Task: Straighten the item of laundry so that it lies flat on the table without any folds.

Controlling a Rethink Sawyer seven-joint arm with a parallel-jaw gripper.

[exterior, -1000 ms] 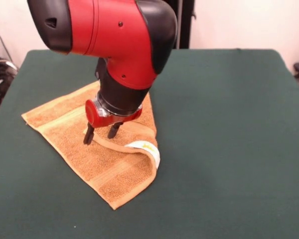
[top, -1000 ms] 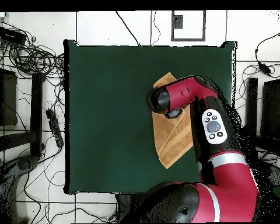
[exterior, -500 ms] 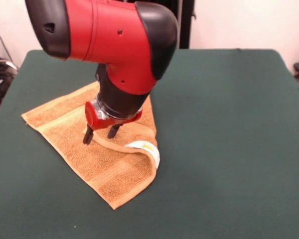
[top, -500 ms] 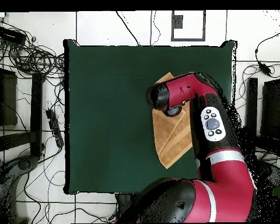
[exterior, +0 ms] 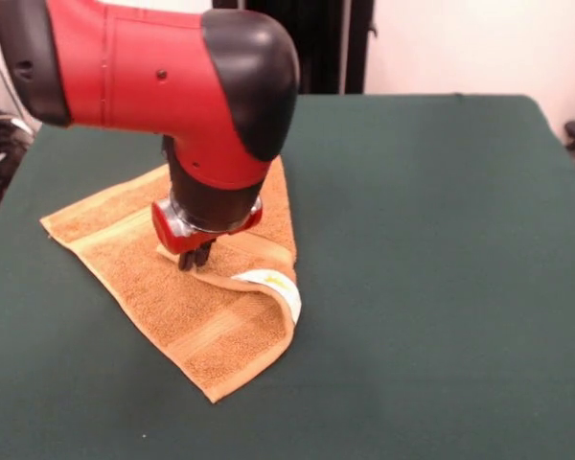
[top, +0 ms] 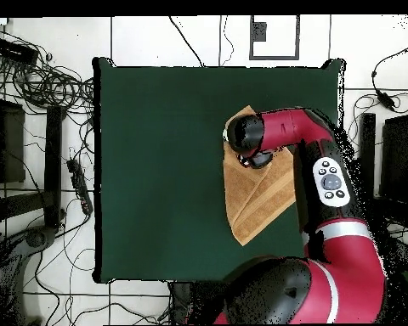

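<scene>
The item of laundry (exterior: 163,311), an orange-tan towel, lies on the left half of the green table (exterior: 441,240). One flap is folded over, and its curled edge shows a white label (exterior: 268,281). My gripper (exterior: 194,257) points down at the inner end of that folded flap, and its fingers are pinched together on the flap's edge. In the overhead view the towel (top: 252,205) lies near the table's (top: 156,170) right edge. There the red arm (top: 284,136) covers its upper part.
Green table stretches wide to the right of the towel in the front view. Cables (top: 46,81) and dark equipment (top: 20,170) lie on the floor around the table. The arm's bulky elbow (exterior: 172,77) hangs over the towel's far part.
The gripper's fingers stood apart over the folded flap and have now closed on its edge. The arm has shifted left in the front view, and the flap has moved slightly with it.
</scene>
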